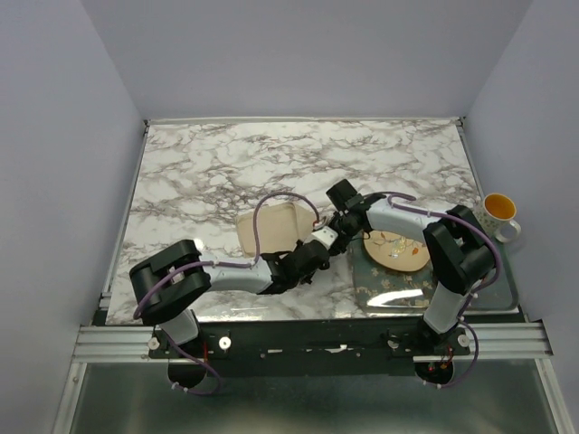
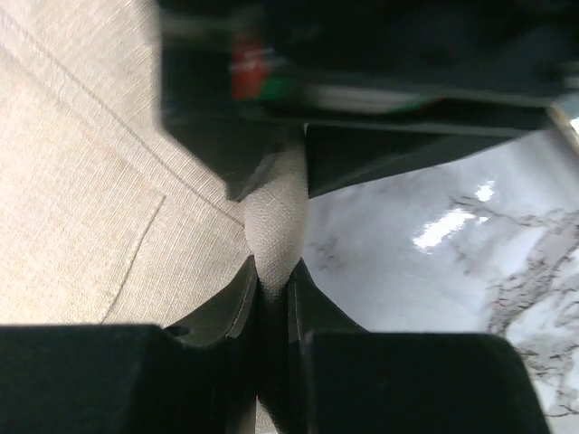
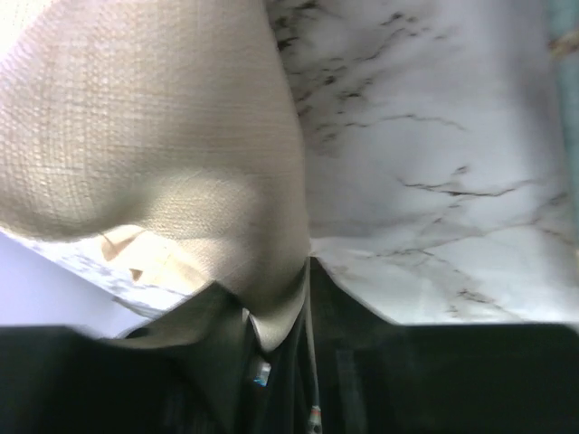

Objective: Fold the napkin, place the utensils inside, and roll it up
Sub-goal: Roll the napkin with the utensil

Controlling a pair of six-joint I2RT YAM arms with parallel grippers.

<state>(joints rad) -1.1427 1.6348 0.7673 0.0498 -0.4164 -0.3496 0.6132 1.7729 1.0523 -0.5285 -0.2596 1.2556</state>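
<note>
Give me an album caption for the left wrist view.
Left gripper pinching a raised fold of the beige napkin over the marble table.

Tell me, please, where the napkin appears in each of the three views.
Top external: napkin, mid-table, left of the plate.
Left wrist: napkin fills the left half, a fold at centre.
Right wrist: napkin upper left, narrowing toward bottom centre.
Shared landmark: the marble table top.

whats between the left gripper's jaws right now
A bunched fold of the napkin, pinched by the jaws of the left gripper; the left wrist view shows it.
</note>
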